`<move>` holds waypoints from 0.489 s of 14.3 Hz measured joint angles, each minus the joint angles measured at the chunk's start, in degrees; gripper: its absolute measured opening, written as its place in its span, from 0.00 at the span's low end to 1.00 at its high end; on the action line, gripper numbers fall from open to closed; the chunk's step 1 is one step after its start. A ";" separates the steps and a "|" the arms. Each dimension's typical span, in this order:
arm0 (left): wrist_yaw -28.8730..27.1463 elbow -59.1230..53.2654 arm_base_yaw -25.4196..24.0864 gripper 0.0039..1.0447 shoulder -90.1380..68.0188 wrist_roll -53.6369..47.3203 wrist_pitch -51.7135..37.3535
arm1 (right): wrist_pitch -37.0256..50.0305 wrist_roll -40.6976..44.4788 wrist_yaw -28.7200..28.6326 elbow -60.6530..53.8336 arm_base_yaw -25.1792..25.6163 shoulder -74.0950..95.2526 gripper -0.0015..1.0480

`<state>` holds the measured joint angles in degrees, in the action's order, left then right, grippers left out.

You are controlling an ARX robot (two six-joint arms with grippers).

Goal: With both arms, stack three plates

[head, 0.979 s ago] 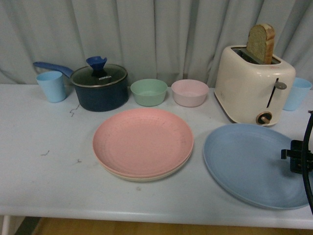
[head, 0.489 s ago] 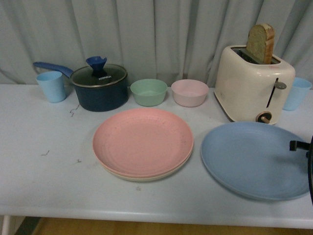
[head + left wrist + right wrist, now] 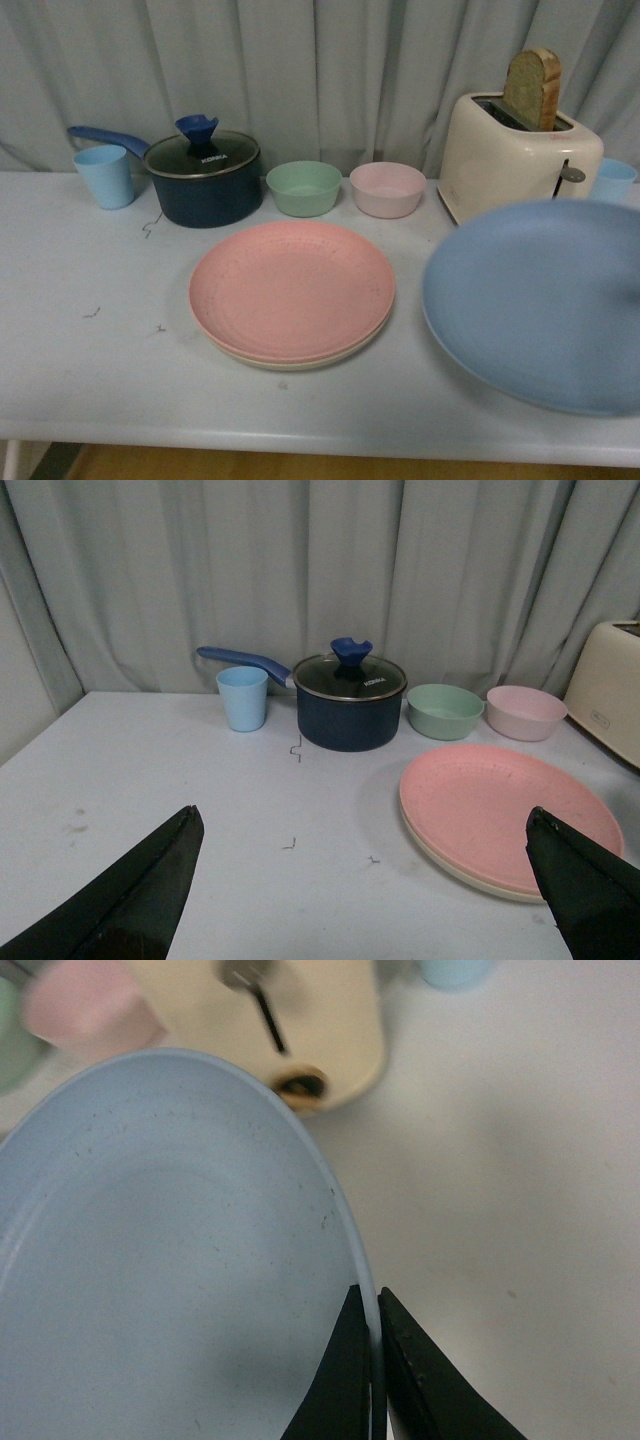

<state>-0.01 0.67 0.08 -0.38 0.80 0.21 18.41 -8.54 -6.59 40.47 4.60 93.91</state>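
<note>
The pink plate (image 3: 290,288) lies on the beige plate (image 3: 300,362) at the table's middle; only the beige rim shows beneath it. Both also appear in the left wrist view, pink plate (image 3: 495,810) over beige rim (image 3: 470,873). The blue plate (image 3: 540,300) hangs lifted and tilted at the right, in front of the toaster. My right gripper (image 3: 371,1305) is shut on the blue plate's (image 3: 170,1260) rim, one finger on each side. My left gripper (image 3: 365,830) is open above the bare table, left of the stacked plates. Neither arm shows in the front view.
A cream toaster (image 3: 500,165) with bread stands at the back right, a light blue cup (image 3: 612,180) beside it. Along the back stand a pink bowl (image 3: 387,189), a green bowl (image 3: 304,187), a dark lidded pot (image 3: 203,178) and another blue cup (image 3: 104,175).
The blue plate has risen off the table and tilted, now covering the toaster's lower front. The right arm's parts have left the front view. The pink and beige plates stayed put.
</note>
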 joint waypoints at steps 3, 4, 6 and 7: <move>0.00 0.00 0.00 0.94 0.00 0.00 0.00 | -4.92 -17.40 3.61 29.81 -22.38 24.22 0.03; 0.00 0.00 0.00 0.94 0.00 0.00 -0.02 | -5.90 -17.62 5.09 33.05 -24.22 28.20 0.03; 0.00 0.00 0.00 0.94 0.00 0.00 0.00 | -7.50 -17.49 7.02 35.39 -25.24 31.50 0.03; 0.00 0.00 0.00 0.94 0.00 0.00 0.00 | -8.41 -17.40 7.91 36.44 -25.24 32.96 0.03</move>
<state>-0.01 0.67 0.08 -0.38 0.80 0.21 10.00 -25.93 1.32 76.90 -20.64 126.87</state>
